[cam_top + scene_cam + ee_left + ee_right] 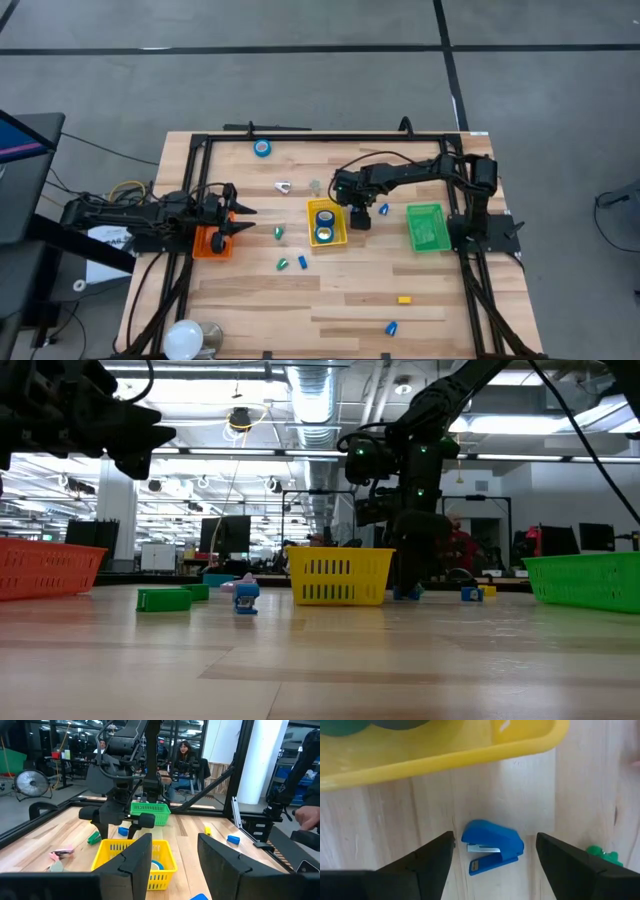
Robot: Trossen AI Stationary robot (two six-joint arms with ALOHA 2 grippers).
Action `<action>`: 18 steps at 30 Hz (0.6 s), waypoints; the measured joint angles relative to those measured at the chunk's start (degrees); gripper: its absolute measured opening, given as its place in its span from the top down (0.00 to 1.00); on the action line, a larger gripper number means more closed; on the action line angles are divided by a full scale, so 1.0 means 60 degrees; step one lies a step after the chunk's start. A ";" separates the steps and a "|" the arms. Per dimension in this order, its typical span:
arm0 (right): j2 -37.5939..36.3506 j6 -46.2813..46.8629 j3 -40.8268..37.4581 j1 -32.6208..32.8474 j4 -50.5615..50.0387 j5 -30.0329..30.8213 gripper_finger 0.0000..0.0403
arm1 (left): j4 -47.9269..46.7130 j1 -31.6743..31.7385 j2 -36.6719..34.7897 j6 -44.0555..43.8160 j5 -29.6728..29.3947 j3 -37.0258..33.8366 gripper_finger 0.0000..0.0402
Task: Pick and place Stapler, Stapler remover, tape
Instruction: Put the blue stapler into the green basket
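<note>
A small blue stapler [492,845] lies flat on the wooden table just outside the wall of the yellow basket [435,750]. My right gripper [495,839] points down over it, open, one finger on each side and a gap to both. In the high view the gripper [357,217] hides this stapler. Two rolls of blue tape [324,222] lie in the yellow basket [342,238]; another roll [262,148] lies near the far edge. My left gripper [243,220] waits open, level, above the orange basket [212,243].
A green basket [425,226] stands right of my right gripper. Small green and blue pieces [291,263], a pale tool [283,186], a blue piece [384,209], a yellow piece [404,299] and another blue piece [391,327] are scattered on the table. People sit beyond the far edge.
</note>
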 joint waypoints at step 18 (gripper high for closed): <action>-0.0015 0.0025 0.0000 0.0000 0.0000 -0.0022 0.59 | 0.0092 -0.0002 0.0000 0.0002 0.0000 -0.0011 0.63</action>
